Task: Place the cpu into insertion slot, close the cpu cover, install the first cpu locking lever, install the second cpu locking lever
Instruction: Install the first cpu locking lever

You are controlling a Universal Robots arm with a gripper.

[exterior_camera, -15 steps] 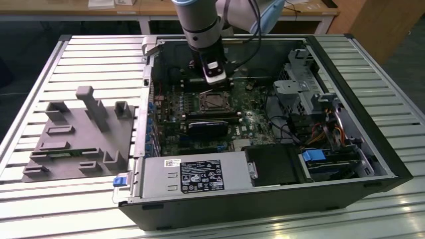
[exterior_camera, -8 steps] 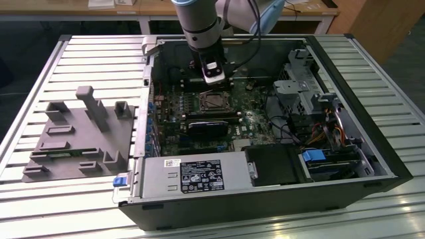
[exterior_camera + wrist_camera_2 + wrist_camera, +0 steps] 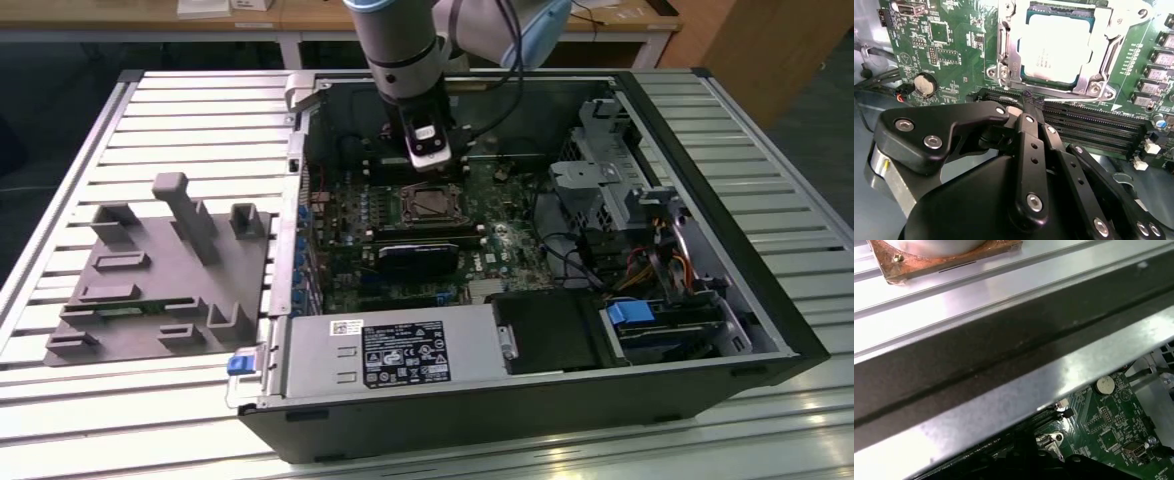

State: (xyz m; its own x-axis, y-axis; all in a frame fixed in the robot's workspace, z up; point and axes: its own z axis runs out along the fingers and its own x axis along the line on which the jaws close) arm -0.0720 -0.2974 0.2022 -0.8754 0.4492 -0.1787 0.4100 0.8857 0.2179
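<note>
Looking down on my ribbed aluminium table (image 3: 160, 110), with wooden desks (image 3: 134, 15) far behind the claw, I see an open black-and-silver computer case (image 3: 534, 410) lying on its side. The arm reaches down into it. Well off to the exterior view's left of the claw stands a matte grey moulded fixture (image 3: 160, 280) of blocks and posts. Inside the case, a silvery power supply box (image 3: 387, 360) sits well clear of the claw, and a green motherboard (image 3: 949, 55) spreads beneath it. The claw (image 3: 1028, 102), black with jointed links, has its tips pressed together on nothing. Long black memory slots (image 3: 1094, 130) run just under those tips. Just past them, the insertion slot (image 3: 406, 204) holds the cpu (image 3: 1054, 47), smooth and silver-grey, and the cpu cover (image 3: 1005, 55), a shiny frame, lies around it. A round coin cell (image 3: 924, 85) sits off to one side.
</note>
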